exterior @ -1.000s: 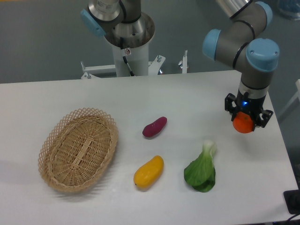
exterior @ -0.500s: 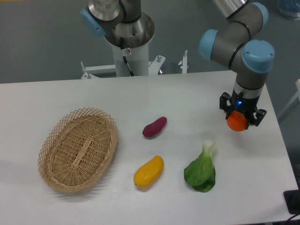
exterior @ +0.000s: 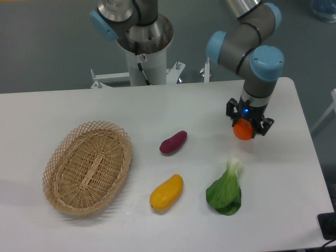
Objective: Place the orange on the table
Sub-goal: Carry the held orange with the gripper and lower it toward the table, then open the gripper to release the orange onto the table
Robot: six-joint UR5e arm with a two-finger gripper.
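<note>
Far left: oval woven wicker basket (exterior: 87, 167), tan, open weave, nothing visible inside it. It sits on the large white flat counter (exterior: 157, 107) with rounded corners.

Centre: small dark-purple oblong tuber (exterior: 173, 142), lying apart from the basket. Below it, nearer the camera, an elongated yellow-orange mango-like fruit (exterior: 166, 192). Neither touches anything else.

Right of centre, front: leafy green vegetable with a pale stalk (exterior: 226, 189), flat on the counter.

Right, above the greens: black two-finger pincer (exterior: 245, 126) on the grey arm with pale-blue joint caps, pointing down. It is clenched around the small round bright-orange fruit (exterior: 243, 129), fingers flanking it on both sides. A blue light shows on the pincer body.

The orange appears to hang above the counter, not resting on it; a faint shadow lies just below and to the right. Contact cannot be ruled out from this one view.

Progress, as judged: the fruit is picked and carried, not yet set down. Left to do: lower to the bare counter between tuber and greens or nearby, let go, lift away.
</note>
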